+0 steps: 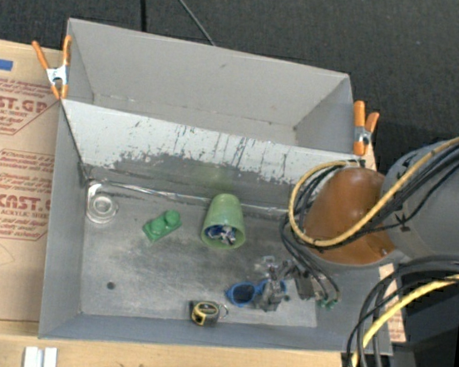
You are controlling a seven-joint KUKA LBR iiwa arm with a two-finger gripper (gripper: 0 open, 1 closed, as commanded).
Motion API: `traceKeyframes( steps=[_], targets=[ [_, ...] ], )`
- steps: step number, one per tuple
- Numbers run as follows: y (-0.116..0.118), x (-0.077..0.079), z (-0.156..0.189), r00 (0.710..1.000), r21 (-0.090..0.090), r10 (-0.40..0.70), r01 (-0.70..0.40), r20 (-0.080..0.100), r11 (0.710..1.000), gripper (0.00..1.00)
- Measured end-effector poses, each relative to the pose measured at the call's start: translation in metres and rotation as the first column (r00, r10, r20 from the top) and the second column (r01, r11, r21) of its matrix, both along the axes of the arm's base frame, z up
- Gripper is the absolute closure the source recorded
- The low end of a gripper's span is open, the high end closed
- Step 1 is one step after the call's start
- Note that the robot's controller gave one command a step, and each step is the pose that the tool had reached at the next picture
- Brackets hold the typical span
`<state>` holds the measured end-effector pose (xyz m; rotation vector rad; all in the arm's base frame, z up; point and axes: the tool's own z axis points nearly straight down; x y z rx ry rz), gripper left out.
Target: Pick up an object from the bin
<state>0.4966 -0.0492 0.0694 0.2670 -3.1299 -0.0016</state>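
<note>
My gripper (275, 283) is low in the front right part of the bin. Right at its left side lies a small blue thing (241, 293), touching or nearly touching it. A small yellow and black tape measure (207, 311) sits by the front wall, a little left of the blue thing. A pale green cup (225, 219) lies on its side in the middle of the bin, its mouth turned toward the front.
A small green plastic piece (161, 226) lies left of the cup. A clear round lid or cup (101, 204) rests near the left wall. The arm with its orange cover and cables hangs over the bin's right side.
</note>
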Motion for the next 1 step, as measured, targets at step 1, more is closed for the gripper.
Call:
traceKeyframes(
  steps=[1],
  targets=[
    [0.0084,-0.0118,0.1329,0.998,-0.002,0.054,-0.054,0.009,0.999,1.0]
  ],
)
